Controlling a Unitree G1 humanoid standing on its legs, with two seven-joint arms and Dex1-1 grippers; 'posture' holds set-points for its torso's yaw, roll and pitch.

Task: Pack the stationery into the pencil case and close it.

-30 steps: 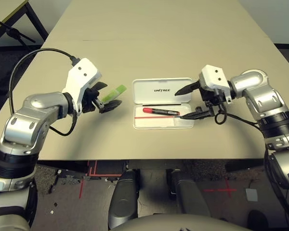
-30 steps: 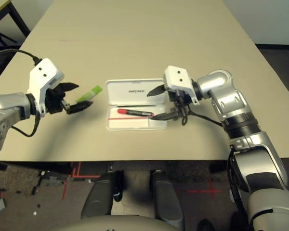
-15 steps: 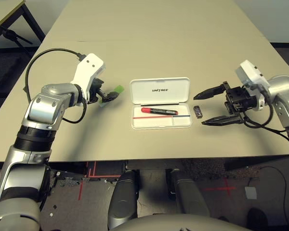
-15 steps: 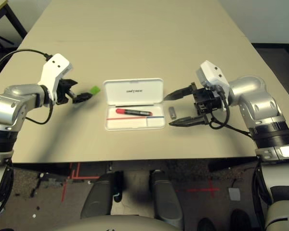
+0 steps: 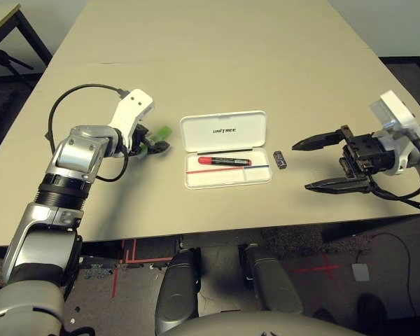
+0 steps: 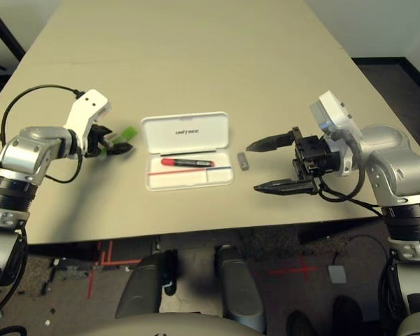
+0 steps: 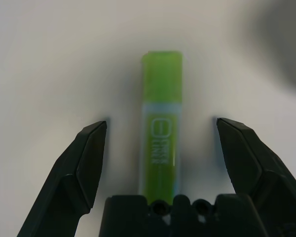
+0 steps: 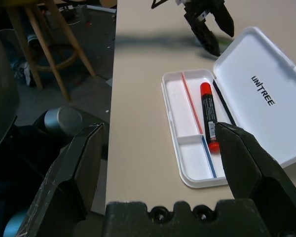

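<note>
Beige table (image 5: 217, 56) carries the open pencil case (image 5: 227, 150) near its front edge, the red marker (image 5: 224, 160) already inside and the small grey block (image 5: 281, 159) just beside the case's right end. Left of the case, the green strip (image 7: 161, 123) lies between the spread fingers of the left gripper (image 7: 160, 143), its long axis running along them. The right gripper (image 5: 327, 162), also spread and empty, hangs well apart toward the right edge.

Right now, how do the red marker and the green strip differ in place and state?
The red marker lies inside the open pencil case; the green strip lies on the table, outside it. The open left claw straddles the strip; no claw is at the marker. Both lie flat.
</note>
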